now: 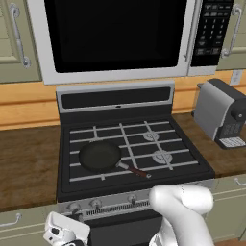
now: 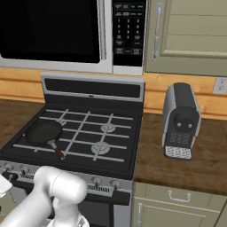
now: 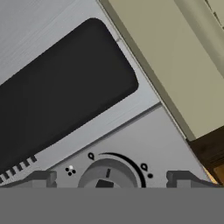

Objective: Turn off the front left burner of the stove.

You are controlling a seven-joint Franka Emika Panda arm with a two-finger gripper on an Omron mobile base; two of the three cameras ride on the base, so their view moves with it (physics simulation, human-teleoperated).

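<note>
The black four-burner gas stove (image 1: 129,144) with pale grate bars stands under a big black-doored microwave (image 1: 115,33); its front left burner (image 1: 100,156) lies beneath a round dark frying pan (image 1: 101,156) with a reddish handle. The two-finger gripper (image 3: 112,180) hangs low at the stove's near left front, jaws spread wide either side of a small round grey knob (image 3: 107,175) on the silver front strip, gripping nothing

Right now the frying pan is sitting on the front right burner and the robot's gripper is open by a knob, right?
Not quite. The frying pan sits on the front left burner of the stove, as the left base view shows; the silvery burner caps on the right stay uncovered. The rest holds: in the hand view the gripper is open, its fingertips either side of a knob.
</note>
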